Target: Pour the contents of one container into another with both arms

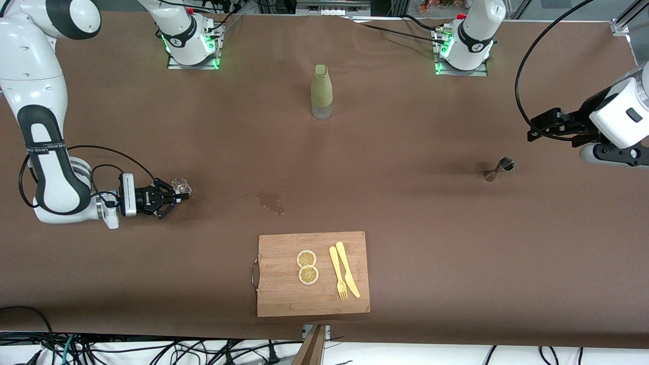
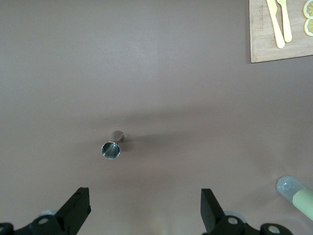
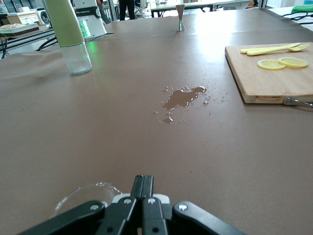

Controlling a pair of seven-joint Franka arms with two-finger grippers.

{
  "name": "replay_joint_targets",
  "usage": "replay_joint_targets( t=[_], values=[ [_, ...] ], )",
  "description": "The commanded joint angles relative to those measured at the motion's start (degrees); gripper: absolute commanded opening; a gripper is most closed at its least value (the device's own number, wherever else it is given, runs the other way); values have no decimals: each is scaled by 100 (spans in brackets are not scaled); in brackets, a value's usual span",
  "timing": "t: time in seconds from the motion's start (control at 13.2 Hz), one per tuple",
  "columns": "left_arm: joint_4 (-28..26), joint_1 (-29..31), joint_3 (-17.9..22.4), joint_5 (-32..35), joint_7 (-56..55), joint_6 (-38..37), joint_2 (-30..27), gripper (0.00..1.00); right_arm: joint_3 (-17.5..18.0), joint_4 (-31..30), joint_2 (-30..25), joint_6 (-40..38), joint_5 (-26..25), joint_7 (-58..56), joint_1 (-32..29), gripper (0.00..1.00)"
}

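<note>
A clear glass (image 1: 180,185) sits on the brown table toward the right arm's end. My right gripper (image 1: 186,195) is low at the table right beside it, shut with nothing between its fingers. In the right wrist view the glass rim (image 3: 80,195) curves alongside the right gripper (image 3: 143,180). A small metal jigger (image 1: 499,169) stands toward the left arm's end. My left gripper (image 1: 531,131) hangs open in the air above the table near it. In the left wrist view the jigger (image 2: 112,147) lies ahead of the empty left gripper (image 2: 144,195). A green bottle (image 1: 322,91) stands upright between the arms' bases.
A small wet spill (image 1: 271,200) marks the table between the glass and a wooden cutting board (image 1: 284,294). The board carries two lemon slices (image 1: 307,266), a yellow fork (image 1: 337,274) and a yellow knife (image 1: 348,268), near the table's front edge.
</note>
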Motion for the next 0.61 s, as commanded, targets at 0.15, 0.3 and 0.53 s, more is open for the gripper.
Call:
replay_joint_targets(
  t=[0.15, 0.3, 0.53],
  values=[
    [202, 27, -25, 102, 13, -29, 109, 100, 26, -173, -158, 109, 133, 34, -8, 3],
    [202, 27, -25, 102, 13, -29, 109, 100, 26, -155, -150, 117, 246, 121, -8, 10],
    [211, 36, -25, 102, 13, -29, 117, 100, 105, -155, -149, 223, 378, 262, 45, 13]
  ],
)
